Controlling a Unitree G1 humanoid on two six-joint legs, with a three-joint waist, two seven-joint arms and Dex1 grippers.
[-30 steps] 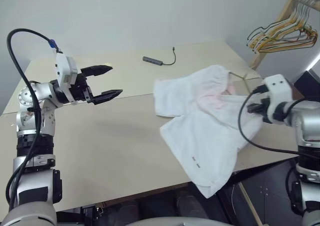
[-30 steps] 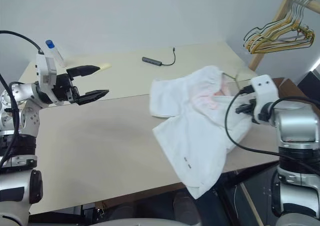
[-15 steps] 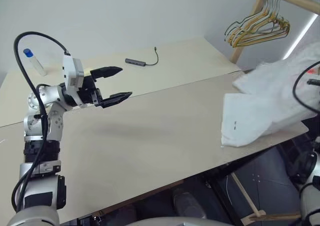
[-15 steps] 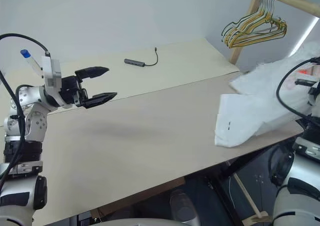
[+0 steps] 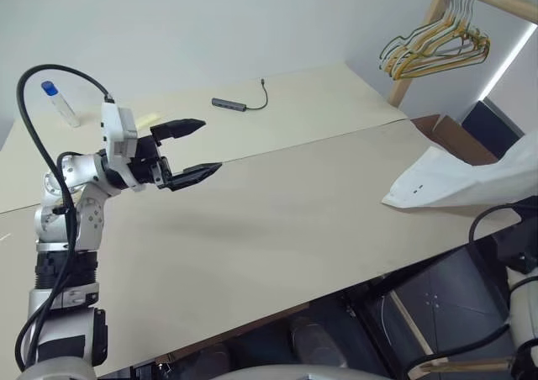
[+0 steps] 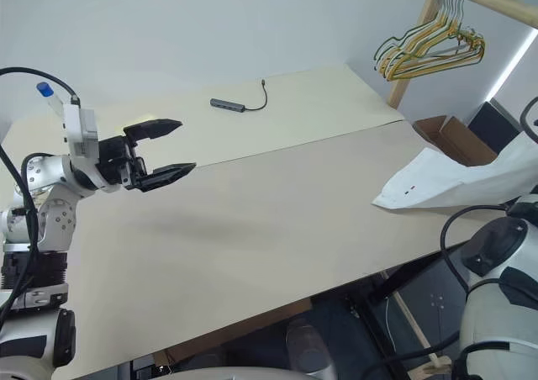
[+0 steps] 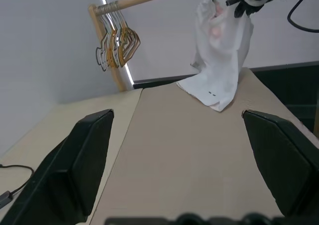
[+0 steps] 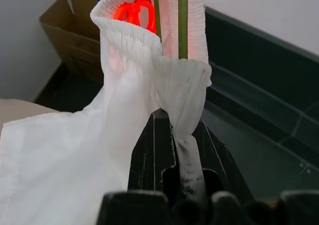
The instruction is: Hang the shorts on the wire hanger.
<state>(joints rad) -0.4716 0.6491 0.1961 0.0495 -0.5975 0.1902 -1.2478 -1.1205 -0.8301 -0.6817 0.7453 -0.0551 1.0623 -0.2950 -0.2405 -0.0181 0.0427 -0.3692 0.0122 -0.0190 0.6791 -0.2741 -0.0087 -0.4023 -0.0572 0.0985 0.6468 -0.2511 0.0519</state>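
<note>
The white shorts (image 5: 458, 181) hang by their gathered waistband off the table's right end, and only one leg's hem with small dark dashes trails on the board. My right gripper (image 8: 173, 119) is shut on a bunched fold of that waistband, seen from afar as the raised right gripper (image 7: 239, 4) above the dangling cloth (image 7: 222, 51). Two thin olive-green rods of the wire hanger (image 8: 182, 21) run up inside the waist opening; its hook is hidden. My left gripper (image 5: 210, 145) hovers open and empty over the table's left part, far from the shorts.
The beige table (image 5: 277, 220) has a seam across it. A bunch of yellowish and dark hangers (image 5: 437, 45) hangs from a wooden pole at the back right. A cardboard box (image 5: 454, 134) sits on the floor beyond the right edge. A grey adapter with cable (image 5: 232, 104) and a blue-capped bottle (image 5: 59, 102) lie at the back.
My right arm swung the shorts right and up, off the middle of the table, so they now hang past its right edge. The camera turned right. My left gripper drew back slightly, still open.
</note>
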